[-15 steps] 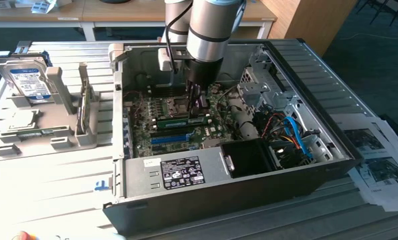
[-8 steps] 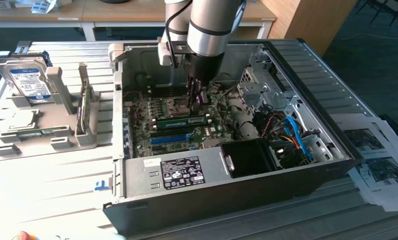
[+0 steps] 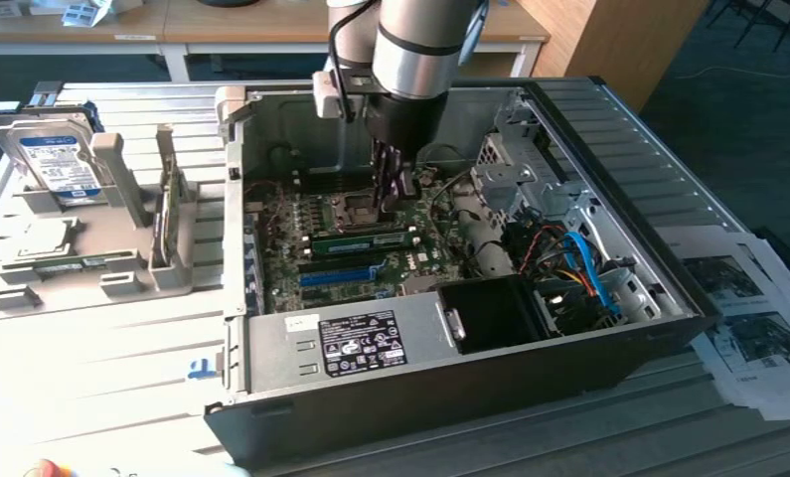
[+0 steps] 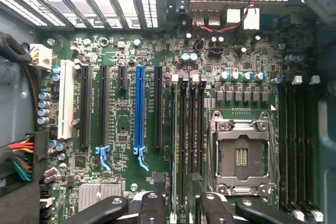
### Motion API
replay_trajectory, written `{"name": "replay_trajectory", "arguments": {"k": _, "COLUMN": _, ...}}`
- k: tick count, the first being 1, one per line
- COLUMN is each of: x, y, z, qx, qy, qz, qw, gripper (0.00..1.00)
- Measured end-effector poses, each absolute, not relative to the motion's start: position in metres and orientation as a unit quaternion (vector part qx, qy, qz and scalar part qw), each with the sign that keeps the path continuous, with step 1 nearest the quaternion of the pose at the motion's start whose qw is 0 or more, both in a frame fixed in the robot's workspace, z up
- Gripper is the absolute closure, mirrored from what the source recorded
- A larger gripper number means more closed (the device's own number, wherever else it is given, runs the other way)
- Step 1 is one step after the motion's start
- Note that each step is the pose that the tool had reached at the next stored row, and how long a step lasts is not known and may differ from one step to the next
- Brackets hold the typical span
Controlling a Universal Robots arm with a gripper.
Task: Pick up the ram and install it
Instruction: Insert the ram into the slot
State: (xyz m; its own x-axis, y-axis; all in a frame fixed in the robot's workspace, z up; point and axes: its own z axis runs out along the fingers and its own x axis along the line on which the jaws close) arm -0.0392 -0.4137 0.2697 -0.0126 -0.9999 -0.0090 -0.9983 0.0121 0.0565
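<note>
The gripper (image 3: 395,199) stood inside the open computer case (image 3: 660,199), low over the motherboard (image 3: 288,224). Its fingers (image 4: 149,205) were only partly open and held nothing. The ram (image 3: 362,240) sat on edge in the motherboard, at about 7 o'clock from the fingertips in the exterior view and apart from them. The processor socket (image 3: 355,207) lay just beyond it at 12 o'clock, and a blue slot (image 3: 335,275) lay near it at 6 o'clock. The ram's long axis ran from 9 o'clock to 3 o'clock in that view. Its green face, bearing a pale sticker, was turned toward 6 o'clock. In the wrist view the fingers flanked the dark memory slots (image 4: 191,140) beside the socket. Crowding the work area were a black shroud (image 3: 501,313) at 4 o'clock from the ram, blue cables (image 3: 591,273) at 3 o'clock and a drive cage (image 3: 514,159) at 2 o'clock. Outside the case at 9 o'clock, a grey tray (image 3: 109,283) carried a hard drive (image 3: 53,159) with a blue-and-white label and a square processor chip (image 3: 44,238). Printed sheets (image 3: 752,328) lay at 4 o'clock from the case. A case sticker (image 3: 359,341) carried print and marks too small to read, and so did the drive label and the ram's sticker.
</note>
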Motion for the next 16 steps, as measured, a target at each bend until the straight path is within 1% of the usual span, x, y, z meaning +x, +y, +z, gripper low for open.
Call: {"name": "replay_trajectory", "arguments": {"k": 16, "x": -0.039, "y": -0.414, "z": 0.298, "qx": 0.702, "qy": -0.711, "qz": -0.023, "qw": 0.017, "gripper": 0.69}}
